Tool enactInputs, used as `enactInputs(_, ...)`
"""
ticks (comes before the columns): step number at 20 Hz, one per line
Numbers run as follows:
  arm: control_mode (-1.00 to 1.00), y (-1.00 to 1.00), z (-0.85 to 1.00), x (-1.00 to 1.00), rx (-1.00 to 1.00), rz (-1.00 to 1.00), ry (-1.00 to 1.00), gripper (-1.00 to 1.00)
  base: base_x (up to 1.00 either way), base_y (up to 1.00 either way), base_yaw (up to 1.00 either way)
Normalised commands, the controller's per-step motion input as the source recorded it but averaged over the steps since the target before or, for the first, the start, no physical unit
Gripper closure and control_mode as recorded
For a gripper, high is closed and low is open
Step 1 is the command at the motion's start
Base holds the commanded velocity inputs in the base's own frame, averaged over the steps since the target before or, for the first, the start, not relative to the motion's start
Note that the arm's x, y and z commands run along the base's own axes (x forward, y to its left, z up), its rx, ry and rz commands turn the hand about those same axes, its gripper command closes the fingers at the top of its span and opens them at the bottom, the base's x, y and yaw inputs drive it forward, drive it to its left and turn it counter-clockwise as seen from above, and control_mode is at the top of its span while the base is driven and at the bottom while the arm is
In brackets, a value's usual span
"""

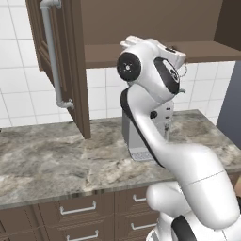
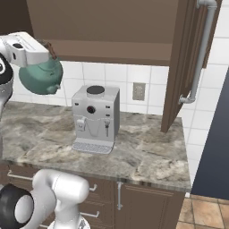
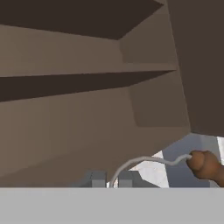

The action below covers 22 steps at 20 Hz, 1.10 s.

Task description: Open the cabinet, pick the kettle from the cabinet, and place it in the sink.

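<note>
left, right base view: the gripper, fingers closed on the thin handle, holds the kettle in the air just below the cabinet shelf edge, above the counter; the step in hand appears to be carrying it out, the door standing open; next, judged, a sideways carry to the sink, keeping clear of the coffee machine at centre; right: white tiled wall, grey marbled stone, brown drawers beneath.
</note>
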Motion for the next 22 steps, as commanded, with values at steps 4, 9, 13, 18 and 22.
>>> enactInputs(4, -1.00, -0.17, -0.33, -0.26, -0.02, 0.23, 0.00, 1.00, 0.00, 0.00, 0.00)
enactInputs(9, -1.00, -0.13, -0.29, -0.18, -0.01, 0.15, 0.04, 1.00, 0.00, 0.00, 0.00)
enactInputs(13, -1.00, -0.05, -0.30, -0.15, -0.03, 0.08, 0.04, 1.00, 0.00, 0.00, 0.00)
enactInputs(18, -1.00, -0.01, -0.27, -0.15, -0.02, 0.03, 0.04, 1.00, 0.00, 0.00, 0.00)
enactInputs(22, -1.00, 0.00, -0.22, -0.10, -0.01, 0.01, 0.03, 1.00, 0.00, 0.00, 0.00)
